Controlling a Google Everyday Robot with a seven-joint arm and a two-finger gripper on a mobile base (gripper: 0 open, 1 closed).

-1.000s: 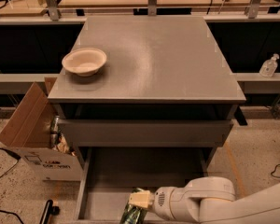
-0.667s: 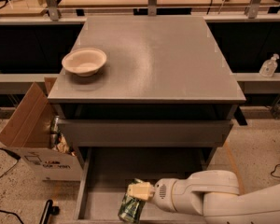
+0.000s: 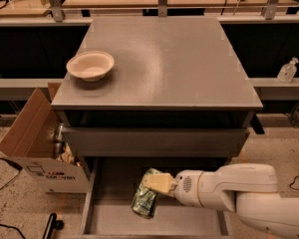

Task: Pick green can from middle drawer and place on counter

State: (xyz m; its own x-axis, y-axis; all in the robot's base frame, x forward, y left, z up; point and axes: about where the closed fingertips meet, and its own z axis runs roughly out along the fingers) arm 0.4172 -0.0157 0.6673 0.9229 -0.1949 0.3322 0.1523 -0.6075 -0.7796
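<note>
- Gripping the green can (image 3: 144, 201) by its upper end with the pincer (image 3: 155, 181), closed around it, arm reaching in from the right.
- Holding the can tilted inside the open middle drawer (image 3: 112, 219), near the centre of its floor. The lower end hangs above the floor.
- Judged as mid-pick: grasped, not yet brought up to the counter (image 3: 159, 59).
- Risk of slipping: held near one end only and off the vertical, so likely to swing or slide out on a quick lift.
- Risk of snagging: closed drawer front (image 3: 154, 141) and the counter's edge just behind the can. Likely to knock the can or wrist against them if moved toward the counter too low, so better to raise straight up first.
- Risk at set-down: likely to topple and roll toward an edge if released while tilted, so better to level it upright beforehand.
- Risk of collision: bowl (image 3: 90, 65) on the counter's left side. Safer to set down well apart from it.
</note>
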